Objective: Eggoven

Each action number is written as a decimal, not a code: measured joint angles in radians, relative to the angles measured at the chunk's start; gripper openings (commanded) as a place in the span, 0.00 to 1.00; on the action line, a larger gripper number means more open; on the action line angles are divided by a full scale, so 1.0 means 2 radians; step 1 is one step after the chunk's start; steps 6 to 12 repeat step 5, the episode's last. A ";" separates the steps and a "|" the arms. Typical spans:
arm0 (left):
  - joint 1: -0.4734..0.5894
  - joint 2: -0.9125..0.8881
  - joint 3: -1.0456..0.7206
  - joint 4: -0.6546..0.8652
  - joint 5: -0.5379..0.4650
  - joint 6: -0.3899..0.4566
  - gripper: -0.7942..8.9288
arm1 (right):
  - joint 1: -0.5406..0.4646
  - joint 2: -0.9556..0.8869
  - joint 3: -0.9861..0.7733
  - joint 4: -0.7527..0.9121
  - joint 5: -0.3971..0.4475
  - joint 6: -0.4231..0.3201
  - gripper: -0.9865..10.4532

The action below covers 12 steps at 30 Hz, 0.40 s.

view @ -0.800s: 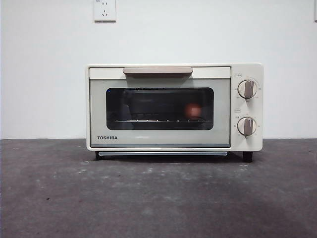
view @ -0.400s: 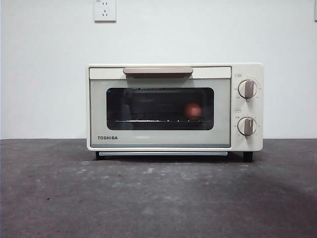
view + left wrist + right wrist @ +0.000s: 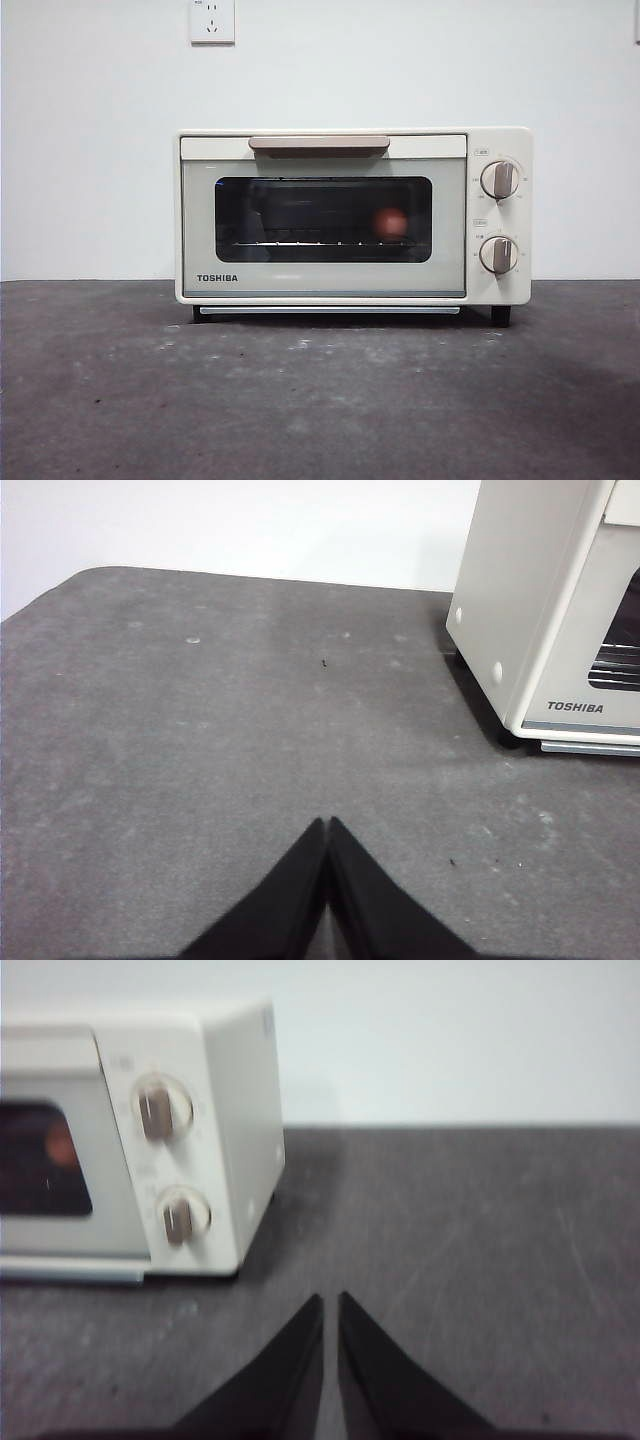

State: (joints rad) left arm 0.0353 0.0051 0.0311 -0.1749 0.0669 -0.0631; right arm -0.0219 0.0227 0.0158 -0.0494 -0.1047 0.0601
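The cream TOSHIBA toaster oven (image 3: 352,215) stands at the back of the table with its door closed and its tan handle (image 3: 318,143) on top. Through the dark glass window the reddish-brown egg (image 3: 391,222) rests on the rack at the right. The right wrist view shows that egg (image 3: 60,1145) dimly behind the glass, beside the two dials (image 3: 160,1108). My left gripper (image 3: 327,825) is shut and empty over the table, off the oven's (image 3: 545,600) left side. My right gripper (image 3: 329,1300) is shut and empty, in front of the oven's right corner.
A dark grey mat (image 3: 320,400) covers the table in front of the oven. A white wall with a power socket (image 3: 211,20) stands behind it. No arm shows in the front view.
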 measured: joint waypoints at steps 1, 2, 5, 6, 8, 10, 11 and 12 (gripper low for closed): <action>0.000 0.000 0.000 0.000 0.000 0.000 0.09 | 0.000 -0.006 0.000 -0.011 0.000 0.000 0.09; 0.000 0.000 0.000 0.000 0.000 0.000 0.09 | 0.000 -0.009 0.000 -0.022 0.000 0.000 0.09; 0.000 0.000 0.000 0.000 0.000 0.000 0.09 | 0.000 -0.009 0.000 -0.047 0.000 0.000 0.09; 0.000 0.000 0.000 0.000 0.000 0.000 0.09 | 0.000 -0.009 0.000 -0.047 0.000 0.000 0.09; 0.000 0.000 0.000 0.000 0.000 0.000 0.09 | 0.000 -0.009 0.000 -0.047 0.000 0.000 0.09; 0.000 0.000 0.000 0.000 0.000 0.000 0.09 | 0.000 -0.009 0.000 -0.047 0.000 0.000 0.09; 0.000 0.000 0.000 0.000 0.000 0.000 0.09 | 0.000 -0.009 0.000 -0.047 0.000 0.000 0.09; 0.000 0.000 0.000 0.000 0.000 0.000 0.09 | 0.000 -0.009 0.000 -0.047 0.000 0.000 0.09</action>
